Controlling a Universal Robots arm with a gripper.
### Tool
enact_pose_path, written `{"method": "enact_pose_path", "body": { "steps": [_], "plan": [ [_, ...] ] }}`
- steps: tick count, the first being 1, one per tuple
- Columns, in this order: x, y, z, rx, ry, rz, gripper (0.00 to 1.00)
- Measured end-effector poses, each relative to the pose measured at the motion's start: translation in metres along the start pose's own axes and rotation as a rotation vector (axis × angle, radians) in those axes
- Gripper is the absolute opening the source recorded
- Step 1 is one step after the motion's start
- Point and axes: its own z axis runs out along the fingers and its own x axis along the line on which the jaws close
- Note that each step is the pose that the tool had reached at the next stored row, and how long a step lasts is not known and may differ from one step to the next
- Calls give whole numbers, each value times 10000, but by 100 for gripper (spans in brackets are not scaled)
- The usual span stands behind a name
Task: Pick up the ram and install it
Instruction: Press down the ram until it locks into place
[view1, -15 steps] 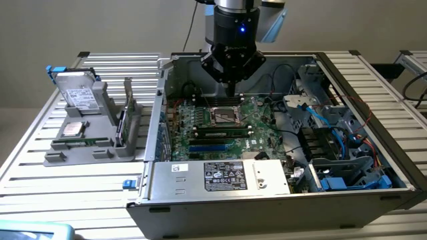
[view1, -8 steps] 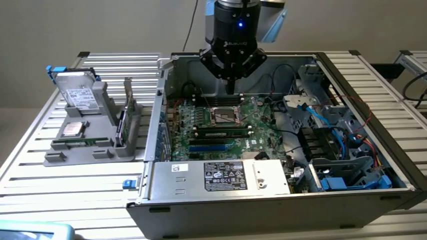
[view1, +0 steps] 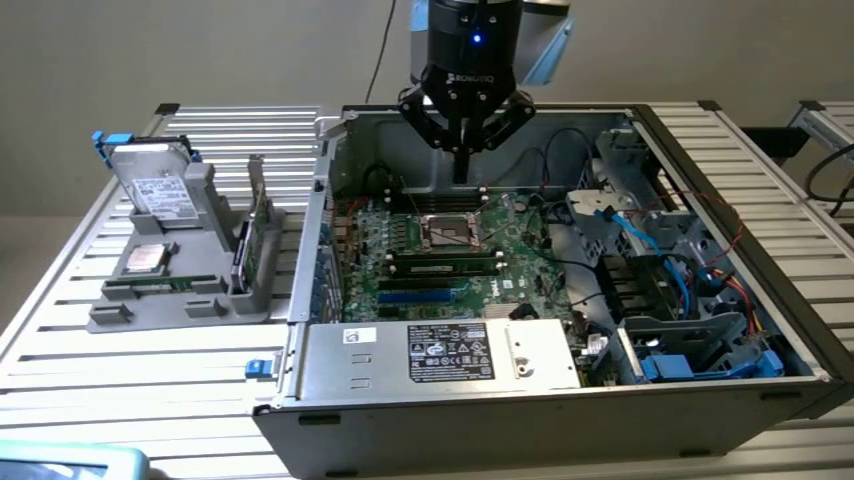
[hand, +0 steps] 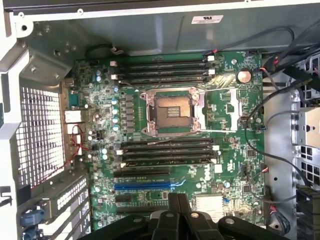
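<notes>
The hand (view1: 461, 150), fingers pressed together and holding nothing, hangs above the motherboard (view1: 441, 255); a ram (view1: 445, 266) sits in a slot beside the processor socket (view1: 451, 233).

Black gripper (view1: 461, 150), blue light, white lettering

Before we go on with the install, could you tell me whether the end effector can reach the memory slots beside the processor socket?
Probably yes: the case is open, the end effector hangs right above the memory slots, and the cables lie toward the exterior view's right, not across them.
</notes>
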Motion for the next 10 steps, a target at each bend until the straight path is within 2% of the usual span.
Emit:
{"method": "enact_pose_path", "body": {
  "steps": [3, 10],
  "plan": [
    [2, -4, -42, 2, 22, 205, 11],
    [3, -3, -42, 2, 24, 210, 11]
  ]
}}
